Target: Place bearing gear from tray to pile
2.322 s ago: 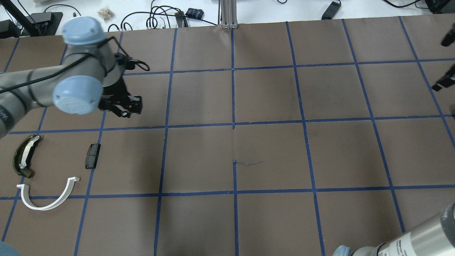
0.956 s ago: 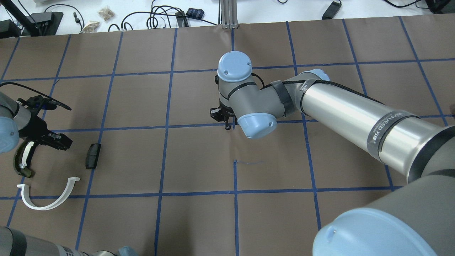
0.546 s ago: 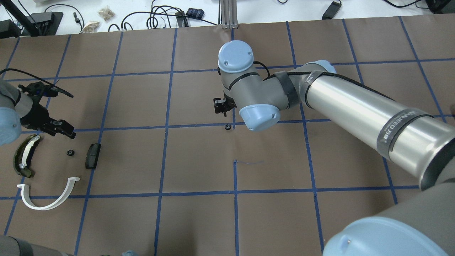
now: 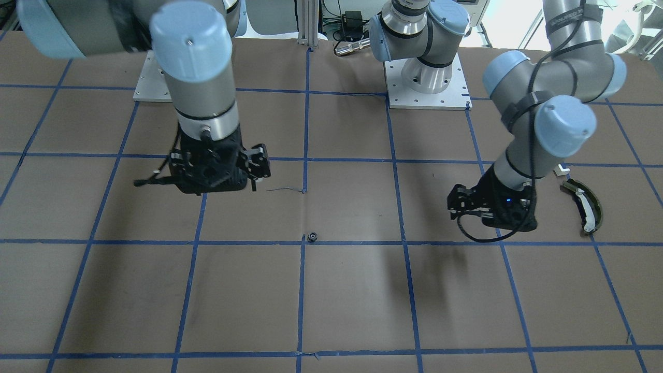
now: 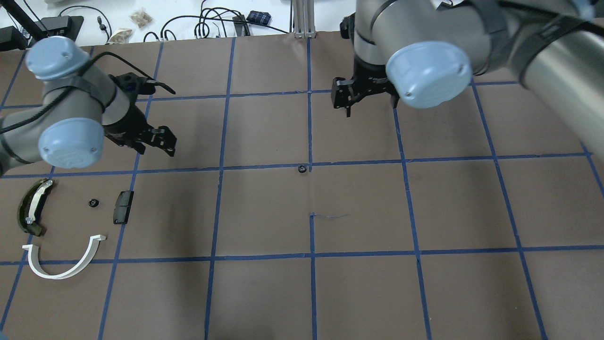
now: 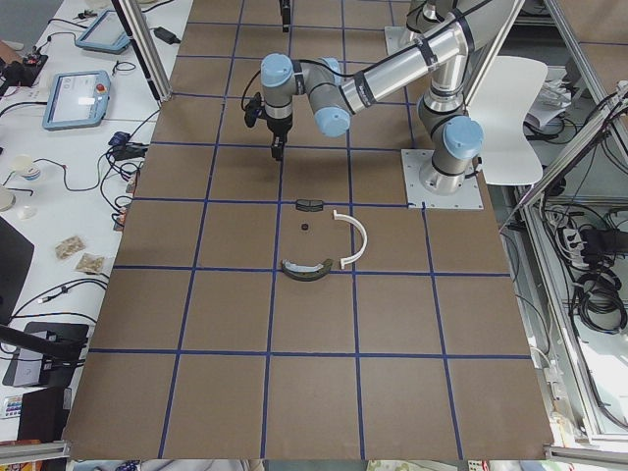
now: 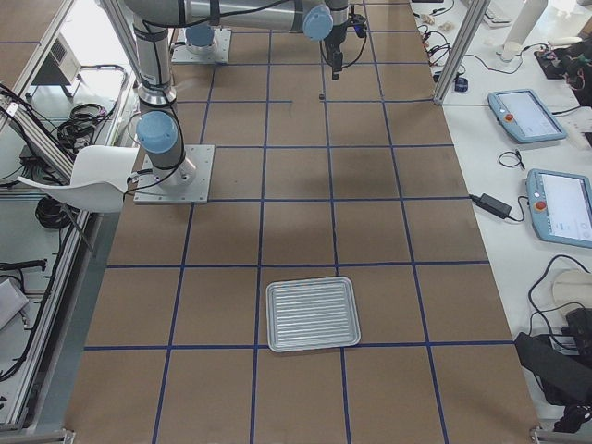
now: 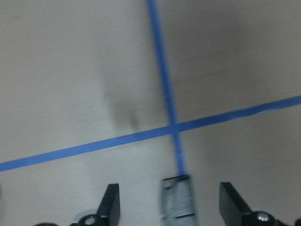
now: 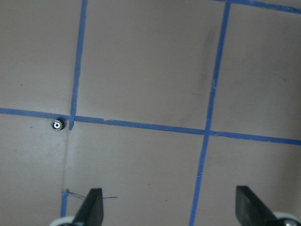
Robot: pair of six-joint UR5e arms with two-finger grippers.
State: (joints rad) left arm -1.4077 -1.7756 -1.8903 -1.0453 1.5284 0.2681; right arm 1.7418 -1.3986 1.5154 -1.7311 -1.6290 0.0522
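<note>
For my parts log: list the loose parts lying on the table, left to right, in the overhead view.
Dark olive curved piece → small black gear → black rectangular block → second small gear at centre. White half-ring omitted: it spans several.

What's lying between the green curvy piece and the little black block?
A small black gear, touching neither the green curved piece nor the black block, seen in the overhead view.

No lettering, number or brand can be read anywhere. Print on the left arm's dark band [image 4: 568, 19] is too small to read. The marks on a grey rectangle [image 8: 178, 197] in the left wrist view are blurred.
</note>
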